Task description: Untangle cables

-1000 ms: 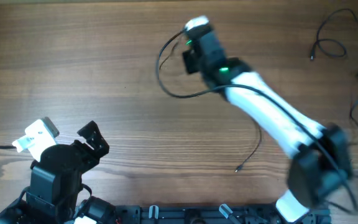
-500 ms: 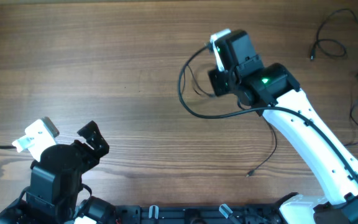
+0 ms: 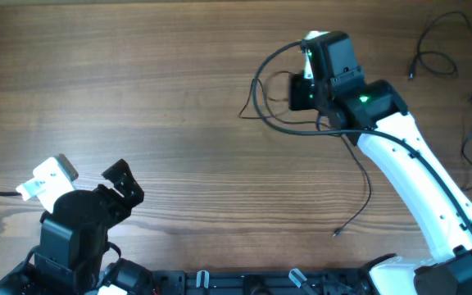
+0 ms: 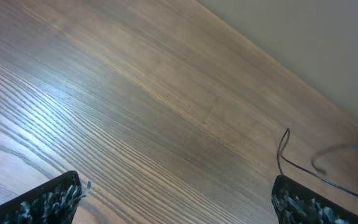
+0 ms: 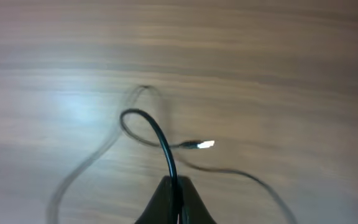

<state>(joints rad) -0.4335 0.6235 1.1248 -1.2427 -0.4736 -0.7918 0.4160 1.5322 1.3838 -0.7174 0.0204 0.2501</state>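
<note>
My right gripper (image 5: 175, 188) is shut on one thin black cable (image 5: 160, 138), which rises from between the fingertips and curls into a loop above the table. That cable's small silvery plug (image 5: 205, 144) shows beside the loop. From overhead, the right gripper (image 3: 296, 88) is far out over the upper middle of the table. The held cable (image 3: 260, 78) loops to its left, and the tail trails down to a plug end (image 3: 337, 233). More loose cables (image 3: 434, 51) lie at the far right. My left gripper (image 3: 88, 182) rests open at the lower left, nothing between its fingers (image 4: 50, 200).
The wooden table's far edge (image 4: 272, 56) runs diagonally across the left wrist view. A stretch of thin cable (image 4: 284, 151) lies beyond the left gripper's right finger. The right arm's white link (image 3: 416, 184) spans the right side of the table. A black rail (image 3: 244, 283) lines the near edge.
My right arm has swung to the right and toward the near edge, dragging the held cable; its loop and trailing plug end shifted right. The left arm has not moved.
</note>
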